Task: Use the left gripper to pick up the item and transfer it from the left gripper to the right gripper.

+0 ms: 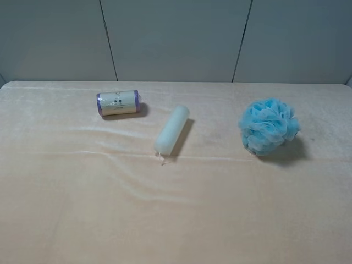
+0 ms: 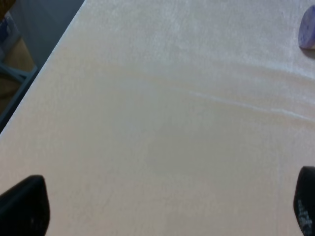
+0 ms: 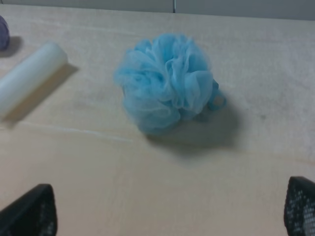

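Note:
The item, a fluffy light-blue mesh pouf point(image 1: 268, 126), rests on the cream cloth at the right of the table. Neither arm shows in the high view. In the right wrist view the item point(image 3: 167, 81) lies ahead of my right gripper point(image 3: 165, 211), apart from it; the two black fingertips point(image 3: 30, 212) stand wide, so it is open and empty. My left gripper point(image 2: 165, 211) is also open with nothing between its fingertips point(image 2: 23, 206), and only bare cloth lies under it. The item is out of the left wrist view.
A pale cream cylinder point(image 1: 172, 130) lies near the table's middle. A purple-ended labelled roll point(image 1: 117, 103) lies at the back left, its end point(image 2: 307, 29) showing in the left wrist view. The table's left edge point(image 2: 44, 69) drops off beside the left gripper.

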Robot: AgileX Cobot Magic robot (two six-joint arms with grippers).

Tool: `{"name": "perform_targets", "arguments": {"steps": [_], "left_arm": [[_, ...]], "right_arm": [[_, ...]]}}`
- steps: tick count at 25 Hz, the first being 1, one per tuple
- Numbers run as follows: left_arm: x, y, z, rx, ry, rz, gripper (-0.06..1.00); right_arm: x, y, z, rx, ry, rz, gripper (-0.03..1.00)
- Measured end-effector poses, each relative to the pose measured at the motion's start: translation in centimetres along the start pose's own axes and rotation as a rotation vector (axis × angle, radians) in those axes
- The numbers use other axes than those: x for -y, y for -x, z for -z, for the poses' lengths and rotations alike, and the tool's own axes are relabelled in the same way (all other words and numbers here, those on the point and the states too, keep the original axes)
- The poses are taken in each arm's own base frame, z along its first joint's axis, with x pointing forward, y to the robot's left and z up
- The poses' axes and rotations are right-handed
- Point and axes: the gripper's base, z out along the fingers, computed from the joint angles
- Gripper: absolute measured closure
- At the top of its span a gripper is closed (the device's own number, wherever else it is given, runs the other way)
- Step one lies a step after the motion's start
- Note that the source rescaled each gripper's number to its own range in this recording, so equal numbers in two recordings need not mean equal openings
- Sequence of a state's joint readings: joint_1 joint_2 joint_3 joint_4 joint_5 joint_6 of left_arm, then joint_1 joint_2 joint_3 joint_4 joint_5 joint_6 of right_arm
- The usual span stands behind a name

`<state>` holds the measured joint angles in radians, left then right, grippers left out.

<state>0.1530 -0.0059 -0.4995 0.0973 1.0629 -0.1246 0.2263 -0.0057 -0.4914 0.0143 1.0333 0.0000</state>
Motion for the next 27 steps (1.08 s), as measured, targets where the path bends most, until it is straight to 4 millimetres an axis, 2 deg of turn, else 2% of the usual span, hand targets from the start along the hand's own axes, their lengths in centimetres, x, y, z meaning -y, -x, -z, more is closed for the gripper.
{"name": "perform_targets", "arguments": {"steps": [10,19,27], "left_arm": [[0.00,0.00,0.00,0.000,0.000,0.000,-0.06],[0.00,0.00,0.00,0.000,0.000,0.000,-0.06],[0.00,0.00,0.00,0.000,0.000,0.000,-0.06]], "right_arm": [[0.00,0.01,0.00,0.001,-0.004,-0.002,-0.03],[-0.08,0.04,-0.03,0.006,-0.205,-0.100,-0.03],[-0.09,0.04,-0.04,0.006,-0.220,-0.106,-0.03]]}}
